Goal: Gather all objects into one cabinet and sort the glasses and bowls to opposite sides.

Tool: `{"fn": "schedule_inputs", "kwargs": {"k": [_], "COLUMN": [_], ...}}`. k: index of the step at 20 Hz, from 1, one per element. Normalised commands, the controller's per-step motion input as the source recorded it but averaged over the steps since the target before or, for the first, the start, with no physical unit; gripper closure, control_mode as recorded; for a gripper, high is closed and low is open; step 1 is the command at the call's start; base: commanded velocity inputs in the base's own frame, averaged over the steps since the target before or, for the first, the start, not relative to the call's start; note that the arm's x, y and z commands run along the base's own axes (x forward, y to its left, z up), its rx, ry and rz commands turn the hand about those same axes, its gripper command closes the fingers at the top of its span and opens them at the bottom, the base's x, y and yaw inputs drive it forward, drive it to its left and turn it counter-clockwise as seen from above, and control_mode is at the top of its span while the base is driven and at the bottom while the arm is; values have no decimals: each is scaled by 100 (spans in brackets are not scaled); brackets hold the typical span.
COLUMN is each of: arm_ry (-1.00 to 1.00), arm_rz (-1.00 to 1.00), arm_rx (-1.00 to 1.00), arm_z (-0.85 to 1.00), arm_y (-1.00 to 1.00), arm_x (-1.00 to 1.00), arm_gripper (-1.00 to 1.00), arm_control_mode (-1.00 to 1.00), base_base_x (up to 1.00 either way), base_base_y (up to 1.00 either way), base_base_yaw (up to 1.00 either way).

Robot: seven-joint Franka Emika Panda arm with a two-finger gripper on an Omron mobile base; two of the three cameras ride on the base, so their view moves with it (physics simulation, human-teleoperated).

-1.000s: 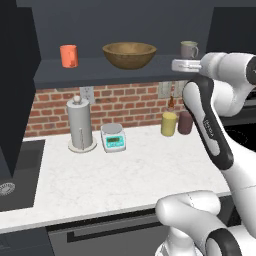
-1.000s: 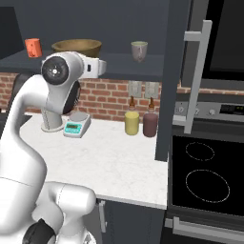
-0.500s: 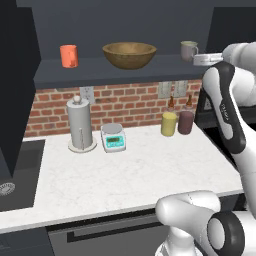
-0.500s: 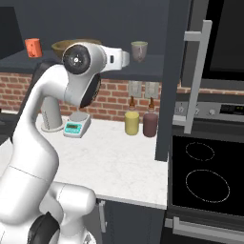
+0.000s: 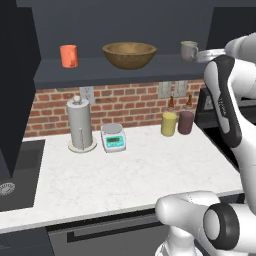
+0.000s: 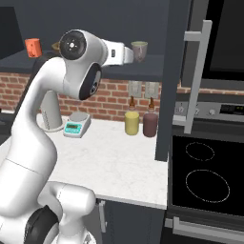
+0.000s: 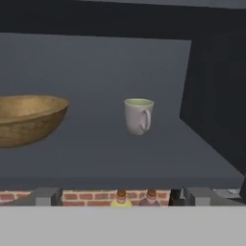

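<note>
The pincer [image 7: 123, 197] was open, jaws wide apart, gripping nothing, level with the front edge of the cabinet [image 5: 125, 70] shelf and aimed at the grey-beige mug [image 7: 139, 116]. The mug stood upright near the shelf's right end, handle toward the camera in the hand view, clear of both fingertips [image 7: 47, 196]. The wooden bowl [image 5: 129, 54] sat upright at mid-shelf, well apart from the mug. The orange cup [image 5: 69, 55] stood upright toward the shelf's left end, apart from the bowl. All three were on the same shelf board.

On the desk [image 5: 130, 175] below, along the back edge by the brick wall: a paper towel holder [image 5: 80, 124], a small scale [image 5: 113, 137] just beside it, then a yellow canister [image 5: 169, 123] and a maroon canister [image 5: 185, 122] touching or nearly so. A sink [image 5: 15, 172] lay at the desk's left end; a stovetop [image 6: 205, 171] sat past its right edge.
</note>
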Motion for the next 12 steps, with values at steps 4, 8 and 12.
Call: {"fn": "schedule_inputs", "kwargs": {"k": [4, 8, 12], "arm_ry": [0, 0, 0], "arm_rz": [-5, -2, 0], "arm_rx": [5, 10, 12], "arm_z": [-8, -4, 0], "arm_y": [-22, -22, -4], "arm_x": [18, 21, 34], "arm_gripper": [-100, -100, -100], "arm_control_mode": [-100, -100, -100], "base_base_x": [0, 0, 0], "base_base_y": [0, 0, 0], "base_base_yaw": [0, 0, 0]}}
